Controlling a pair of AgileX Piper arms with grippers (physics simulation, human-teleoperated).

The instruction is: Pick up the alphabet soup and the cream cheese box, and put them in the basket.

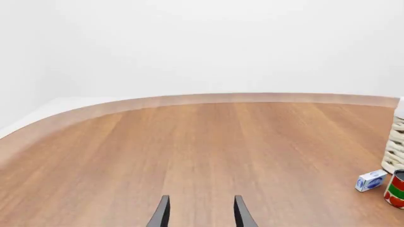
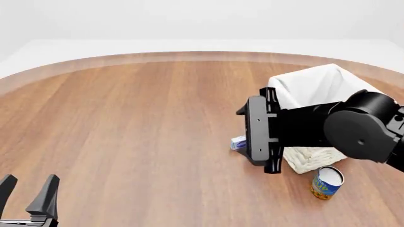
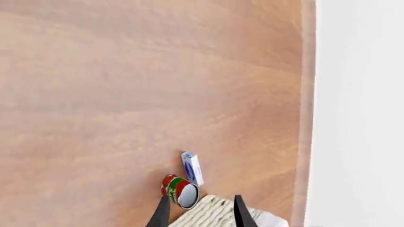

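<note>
Nearest the camera, the left hand [image 2: 26, 189] hung low at the near left edge of the wooden tabletop [image 2: 139, 123], its fingers apart and empty, well away from everything the task names. Further in on the right, the alphabet soup [image 2: 326, 182] stood upright on the tabletop just in front of the basket [image 2: 309, 156], untouched. Above and beyond it the right arm reached across the basket's near left corner, and the right hand [image 3: 200, 210], fingers apart with nothing between them, looked down on the red-and-green can [image 3: 180, 190] and the cream cheese box [image 3: 192, 167], which lay close together on the tabletop just beside the basket's left side. Neither task item was in the basket, so the work appeared to be at its opening step: the approach for a first pick, probably the cream cheese box. The next move would call for bringing the right hand down squarely over the box's narrow sides while clearing the neighbouring can and the wicker wall.
</note>
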